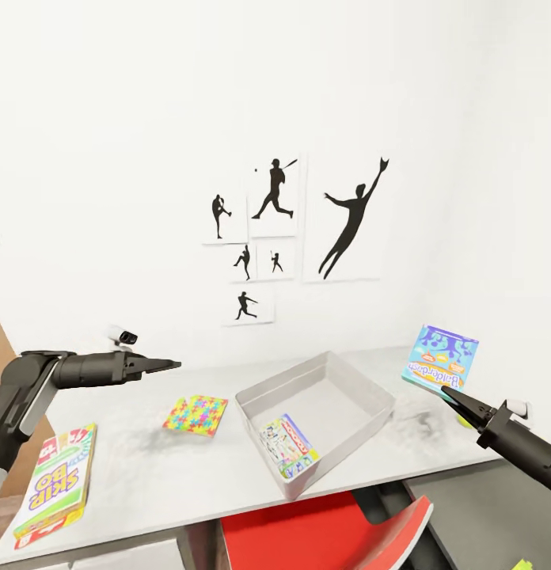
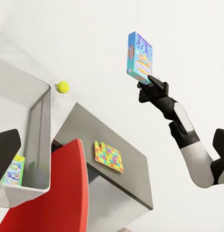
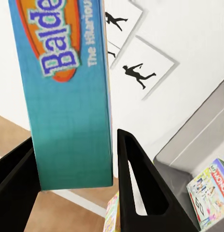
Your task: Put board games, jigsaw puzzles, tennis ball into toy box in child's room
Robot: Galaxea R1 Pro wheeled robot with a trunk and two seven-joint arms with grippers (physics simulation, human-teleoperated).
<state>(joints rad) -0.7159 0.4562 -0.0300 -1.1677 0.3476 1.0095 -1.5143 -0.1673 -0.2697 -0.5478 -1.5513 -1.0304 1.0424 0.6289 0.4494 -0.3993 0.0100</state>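
Note:
The grey toy box (image 1: 362, 392) (image 2: 42, 121) stands mid-table on the table (image 1: 149, 467) with the Monopoly board game (image 1: 289, 446) (image 3: 208, 193) lying inside. My right gripper (image 1: 450, 393) (image 2: 151, 87) (image 3: 76, 137) is shut on the small blue board game (image 1: 439, 358) (image 2: 139, 57) (image 3: 68, 96), held upright in the air right of the box. The Skip-Bo game (image 1: 58, 479) lies at the table's left end. One jigsaw puzzle (image 1: 195, 415) lies left of the box. Another (image 2: 108, 156) rests on a lower grey surface. The tennis ball (image 2: 63, 87) sits on the table right of the box. My left gripper (image 1: 174, 365) hovers open and empty over the table's left half.
A red chair (image 1: 323, 530) (image 2: 49, 198) is tucked under the table in front of the box. Black sports silhouette prints (image 1: 291, 229) hang on the white wall behind. A jigsaw puzzle lies between the Skip-Bo game and the box.

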